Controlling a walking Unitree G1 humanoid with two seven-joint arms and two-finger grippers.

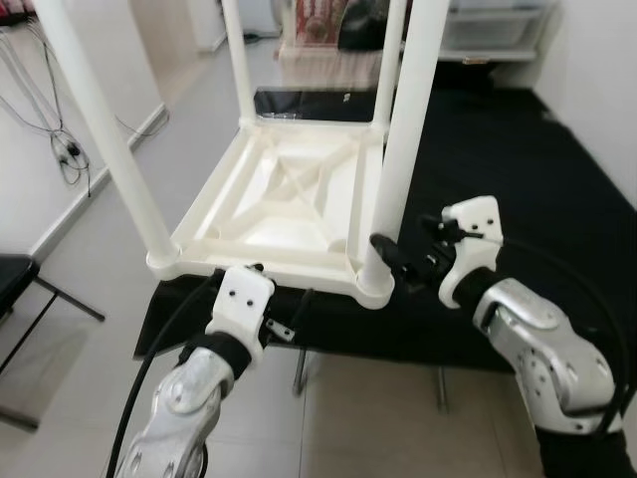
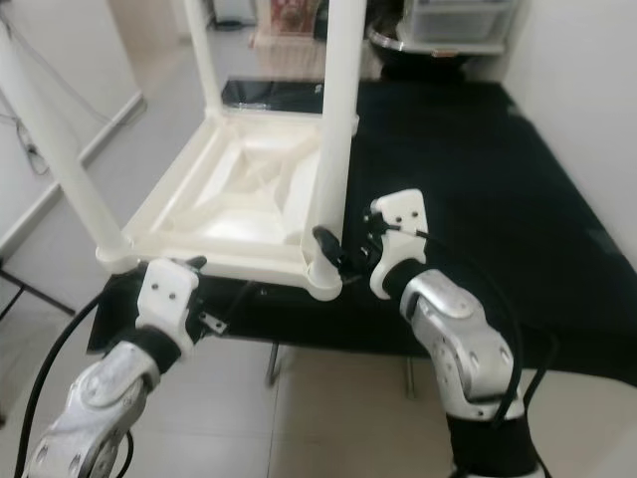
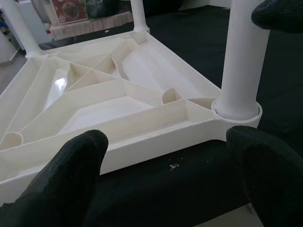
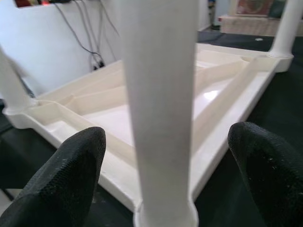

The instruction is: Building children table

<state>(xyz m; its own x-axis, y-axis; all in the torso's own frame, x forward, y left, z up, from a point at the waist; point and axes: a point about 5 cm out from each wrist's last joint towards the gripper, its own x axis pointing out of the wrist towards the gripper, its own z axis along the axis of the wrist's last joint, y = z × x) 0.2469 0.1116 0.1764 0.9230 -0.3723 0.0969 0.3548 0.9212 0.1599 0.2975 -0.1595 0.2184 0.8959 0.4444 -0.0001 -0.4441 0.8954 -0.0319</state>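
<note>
Left eye view first: the white kids' table (image 1: 289, 204) is flipped upside down on a black-covered surface (image 1: 528, 179), ribbed underside facing up and all four white legs sticking upward, with its near edge sitting right at the front edge of the black cover. The room's got pale floor tiles (image 1: 90, 259), a white wall at about 9 o'clock with dark cables (image 1: 55, 129) hanging down it, and white shelving with a clear storage bin (image 1: 493, 25) up around 1 o'clock. The left gripper (image 1: 254, 267) sits at roughly 6 o'clock, just below the table's near rim. The right gripper (image 1: 383, 249) is at 4 o'clock, fingers right at the base of the near right leg (image 1: 403, 149). Right eye view shows the same layout, with that leg (image 2: 336, 129) rising straight from its corner socket. Left wrist view: its black fingertips (image 3: 71, 165) are spread wide apart, holding nothing, with the table's rim and a leg socket ahead of them. Right wrist view: the leg (image 4: 161, 109) stands dead centre between two widely parted fingertips (image 4: 71, 170), neither visibly touching it, so it's released.
</note>
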